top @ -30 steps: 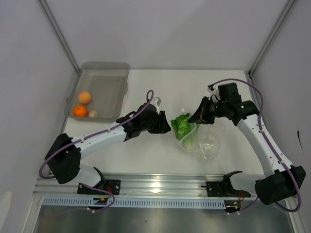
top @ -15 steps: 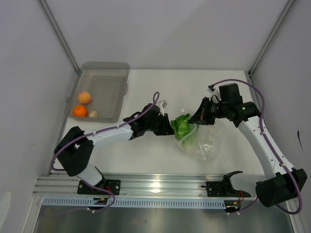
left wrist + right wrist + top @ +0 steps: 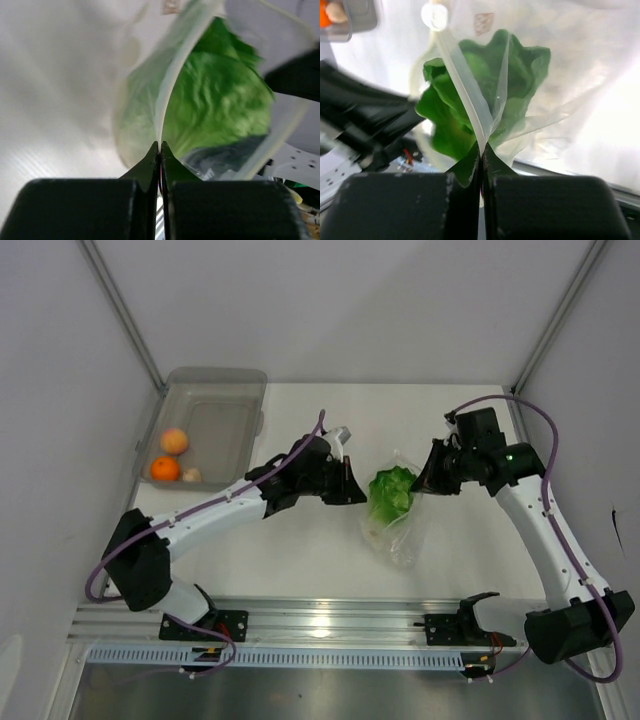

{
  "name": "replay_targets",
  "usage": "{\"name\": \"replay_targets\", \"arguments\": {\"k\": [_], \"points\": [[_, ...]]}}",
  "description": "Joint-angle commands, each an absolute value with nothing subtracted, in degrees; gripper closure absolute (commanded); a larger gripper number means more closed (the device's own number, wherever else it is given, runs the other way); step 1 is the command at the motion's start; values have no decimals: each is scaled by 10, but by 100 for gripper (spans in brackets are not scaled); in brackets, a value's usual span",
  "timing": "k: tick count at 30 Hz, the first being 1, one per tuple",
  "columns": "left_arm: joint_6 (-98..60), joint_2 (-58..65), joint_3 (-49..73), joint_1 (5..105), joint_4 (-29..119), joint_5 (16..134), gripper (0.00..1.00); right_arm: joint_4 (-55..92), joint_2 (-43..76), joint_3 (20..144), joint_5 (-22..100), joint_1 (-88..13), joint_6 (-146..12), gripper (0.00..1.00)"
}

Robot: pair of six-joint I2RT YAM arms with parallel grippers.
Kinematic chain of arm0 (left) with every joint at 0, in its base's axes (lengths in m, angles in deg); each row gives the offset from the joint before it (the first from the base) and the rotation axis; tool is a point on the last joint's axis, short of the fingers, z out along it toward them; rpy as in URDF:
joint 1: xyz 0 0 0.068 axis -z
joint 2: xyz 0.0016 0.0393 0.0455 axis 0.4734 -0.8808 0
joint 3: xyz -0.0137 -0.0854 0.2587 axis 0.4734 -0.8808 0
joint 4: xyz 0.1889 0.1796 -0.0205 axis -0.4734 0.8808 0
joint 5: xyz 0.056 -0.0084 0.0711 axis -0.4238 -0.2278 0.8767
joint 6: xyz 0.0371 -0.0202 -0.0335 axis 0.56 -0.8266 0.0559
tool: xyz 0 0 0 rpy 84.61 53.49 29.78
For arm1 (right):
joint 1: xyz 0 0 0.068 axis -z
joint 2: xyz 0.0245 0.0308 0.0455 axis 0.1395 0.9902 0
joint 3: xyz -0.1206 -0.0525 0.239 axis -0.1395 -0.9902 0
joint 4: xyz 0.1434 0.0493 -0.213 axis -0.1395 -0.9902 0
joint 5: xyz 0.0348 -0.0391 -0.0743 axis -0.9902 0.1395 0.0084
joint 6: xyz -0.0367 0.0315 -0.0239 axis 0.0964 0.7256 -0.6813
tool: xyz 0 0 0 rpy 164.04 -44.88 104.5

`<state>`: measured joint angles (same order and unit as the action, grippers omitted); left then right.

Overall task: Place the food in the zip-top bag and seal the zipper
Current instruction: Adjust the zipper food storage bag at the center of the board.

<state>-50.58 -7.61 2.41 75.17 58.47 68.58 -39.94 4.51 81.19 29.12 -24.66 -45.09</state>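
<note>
Lettuce head [image 3: 392,490], leafy and bright green, sits inside a clear, crinkly zip-top bag [image 3: 402,540] near the middle of a white table [image 3: 300,560], seen from above. The bag is stretched between two robot arms. The left arm [image 3: 200,525] reaches in from the left and its jaws are clenched on the bag's left edge, just beside the lettuce. The right arm [image 3: 545,530] reaches in from the right and its jaws are clenched on the bag's right edge. The lower part of the bag trails toward the near edge of the table, empty and rumpled.

From the left wrist camera, the two black jaw tips are pressed together on a pale strip along the bag's rim, and the lettuce [image 3: 215,100] takes up the middle and right of the view inside the bag. From the right wrist camera, the jaw tips are likewise pinched shut on a pale strip of the rim [image 3: 465,85], with the lettuce [image 3: 470,95] wrapped in film just beyond them. Whether the zipper is sealed cannot be told.

At the far left of the table stands a translucent grey bin [image 3: 250,400], well apart from the bag. Inside it, near its left wall, lie two small orange fruits [image 3: 174,441] [image 3: 165,469] and, just beside the nearer one, a small pale beige lump [image 3: 191,476].
</note>
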Motion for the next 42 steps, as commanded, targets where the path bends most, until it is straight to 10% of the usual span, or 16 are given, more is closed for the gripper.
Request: {"name": "replay_targets", "arguments": {"k": [1,42], "points": [[-471,-36,112,779,632,672,99,-434,45,889,361,-245,-481,100],[-491,-85,270,791,701,593,99,-418,47,944,355,-241,-484,100]]}}
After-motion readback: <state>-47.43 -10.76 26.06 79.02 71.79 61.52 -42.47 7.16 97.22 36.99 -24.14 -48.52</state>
